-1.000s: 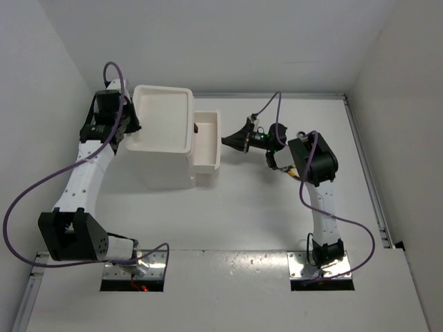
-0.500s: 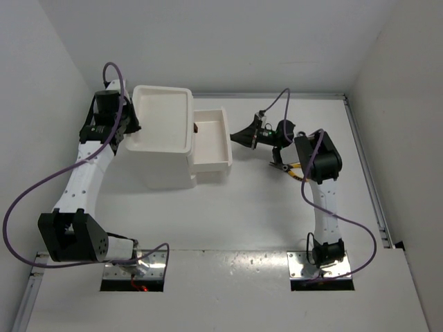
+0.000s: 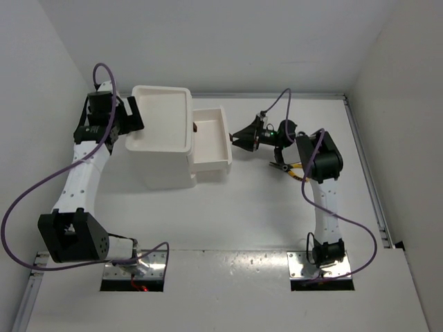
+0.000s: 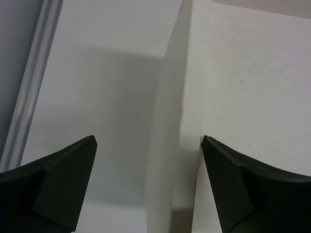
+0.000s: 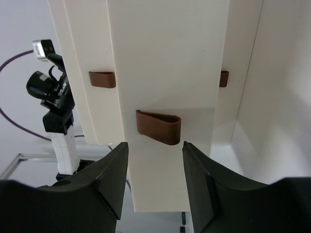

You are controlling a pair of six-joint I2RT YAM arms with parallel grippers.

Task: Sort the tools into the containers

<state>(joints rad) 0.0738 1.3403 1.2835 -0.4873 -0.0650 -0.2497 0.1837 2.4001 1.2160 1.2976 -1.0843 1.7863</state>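
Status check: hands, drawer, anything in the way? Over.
Left hand open, astride drawer unit rim. Right hand open, just off knob. Drawer out. Nothing blocking drawer.

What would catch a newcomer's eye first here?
A white drawer unit stands back left on the table, one drawer pulled out to the right. The right arm's jaws sit open just off its brown knob, and yellow-handled pliers peek out beneath that arm.

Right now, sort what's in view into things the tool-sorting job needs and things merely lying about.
Job:
- white drawer unit
- its pulled-out drawer
- brown knob
- yellow-handled pliers, partly hidden

Just there:
- purple cables
- metal rail at the right
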